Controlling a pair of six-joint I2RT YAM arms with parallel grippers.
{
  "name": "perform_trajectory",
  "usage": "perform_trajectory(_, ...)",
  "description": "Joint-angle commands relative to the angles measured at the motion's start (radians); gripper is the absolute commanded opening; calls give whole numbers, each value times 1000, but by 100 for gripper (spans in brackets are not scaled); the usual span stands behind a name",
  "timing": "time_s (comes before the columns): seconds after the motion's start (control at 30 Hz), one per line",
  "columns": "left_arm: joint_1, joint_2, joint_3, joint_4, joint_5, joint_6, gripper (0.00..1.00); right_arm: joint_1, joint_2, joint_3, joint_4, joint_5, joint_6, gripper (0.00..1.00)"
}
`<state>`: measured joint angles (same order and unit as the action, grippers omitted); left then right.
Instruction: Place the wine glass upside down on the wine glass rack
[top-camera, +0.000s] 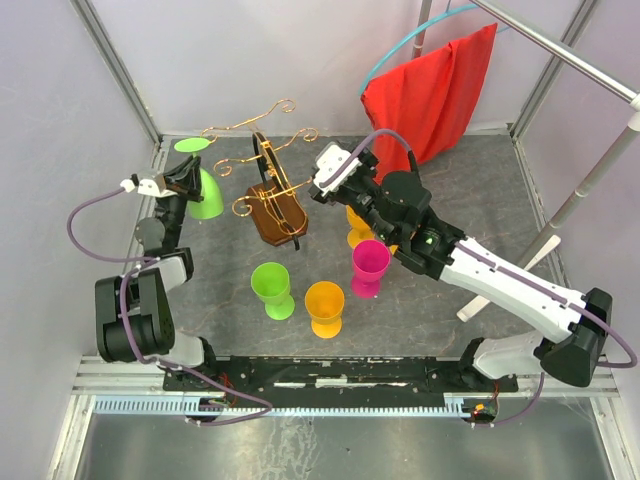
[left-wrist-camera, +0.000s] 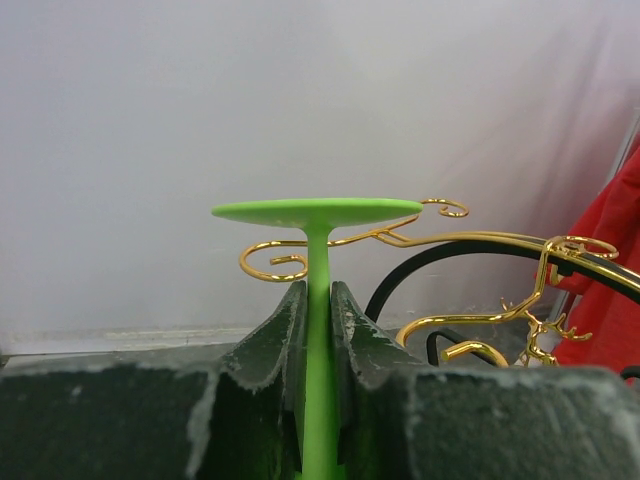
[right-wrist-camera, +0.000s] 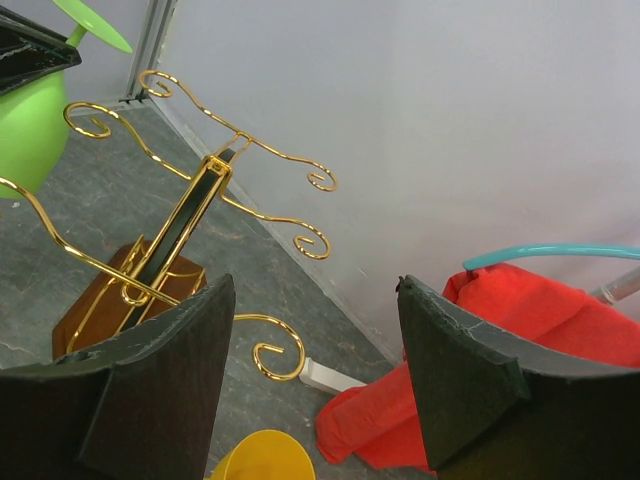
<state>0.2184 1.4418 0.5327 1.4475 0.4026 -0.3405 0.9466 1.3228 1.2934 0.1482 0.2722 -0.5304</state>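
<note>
Closest to the left wrist lens: 2 dark fingers of the left gripper, pressed in on the thin stem of the lime-green wine glass. Gripped upside down, with the flat round foot on top and the bowl below the jaws, hidden in that view. Foot roughly level with the gold scrolls behind it.

From overhead, carried above the far left part of the table, bowl flaring downward, just left of the wine glass rack. Near the closest curled wire, but no contact to be seen. Not yet hung on the rack.

Rack near the middle of the table: dark brown wooden base, upright post, thin gold wire arms ending in curled scrolls.

Right gripper spread wide, pinching nothing, hovering just right of the rack and above its base, with the scrolls framed between its 2 fingers.

On the table nearer the arm bases, 3 upright glasses: green glass, orange glass and magenta glass. Yellow glass partly hidden under the right arm. Red cloth draped at the far right corner.
</note>
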Motion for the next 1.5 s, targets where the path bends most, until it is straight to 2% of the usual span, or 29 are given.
perform_trajectory(0.0,-15,29,8,128,25,8,3,-4,14,6,47,5,-21,74)
perform_trajectory(0.3,-36,126,58,131,47,44,3,-6,45,21,50,6,-42,75)
perform_trajectory(0.7,-102,265,152,173,1,112,3,-12,81,49,50,19,-70,75)
perform_trajectory(1.13,-133,442,285,280,-64,80,3,-31,101,62,40,36,-106,76)
perform_trajectory(1.47,-146,462,328,283,-54,97,3,-60,141,78,36,29,-106,77)
